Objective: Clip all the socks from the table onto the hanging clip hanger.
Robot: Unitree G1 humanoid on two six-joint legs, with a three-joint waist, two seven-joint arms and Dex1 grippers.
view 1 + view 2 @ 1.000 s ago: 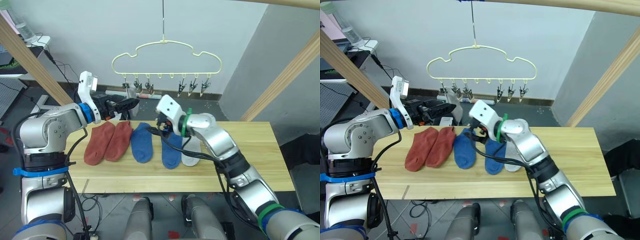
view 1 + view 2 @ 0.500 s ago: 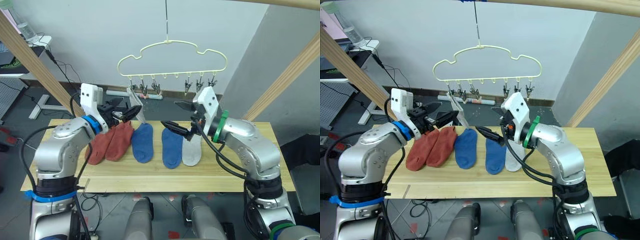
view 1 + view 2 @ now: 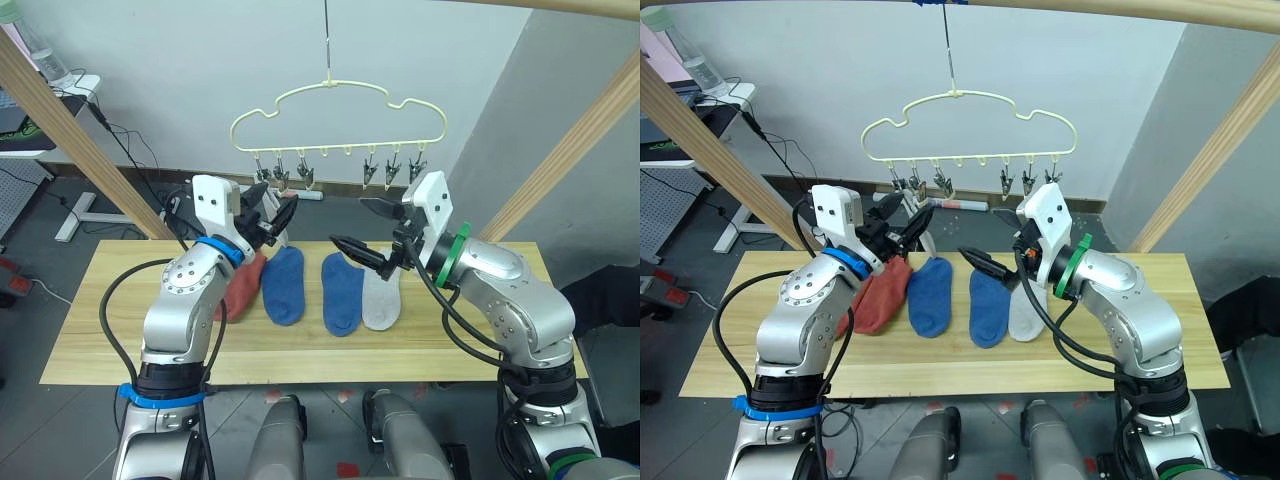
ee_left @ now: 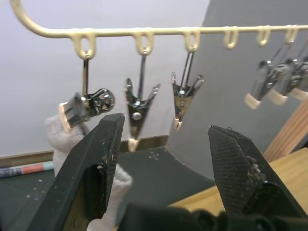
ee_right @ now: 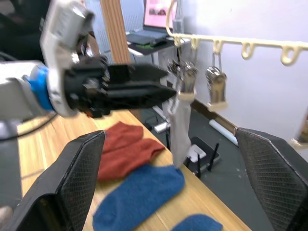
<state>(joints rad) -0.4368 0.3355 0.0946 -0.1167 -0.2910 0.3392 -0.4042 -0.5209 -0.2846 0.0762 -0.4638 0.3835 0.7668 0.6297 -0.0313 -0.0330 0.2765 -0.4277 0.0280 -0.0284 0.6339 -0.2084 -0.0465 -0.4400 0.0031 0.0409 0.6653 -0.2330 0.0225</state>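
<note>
Up top hangs the pale yellow cloud-shaped clip hanger [image 3: 338,118], thin wire on a slim hook, small silver metal clips [image 4: 137,107] dangling from loops along its bar. One light grey sock [image 5: 180,119] of soft knit hangs from the leftmost clip, limp and narrow. The left gripper [image 3: 273,208] sits just beside that sock below the clips, black textured fingers [image 4: 98,159] spread apart and holding nothing. The right gripper [image 3: 368,228] hovers over the table's far edge, fingers wide apart and empty too. On the pale planked wooden table [image 3: 120,340], near its far edge, lie soft ankle socks in a row: rust-red socks [image 5: 126,148] partly hidden behind the left arm in the head views, two blue socks [image 3: 283,284], then another grey sock [image 3: 381,298] touching its blue neighbour.
</note>
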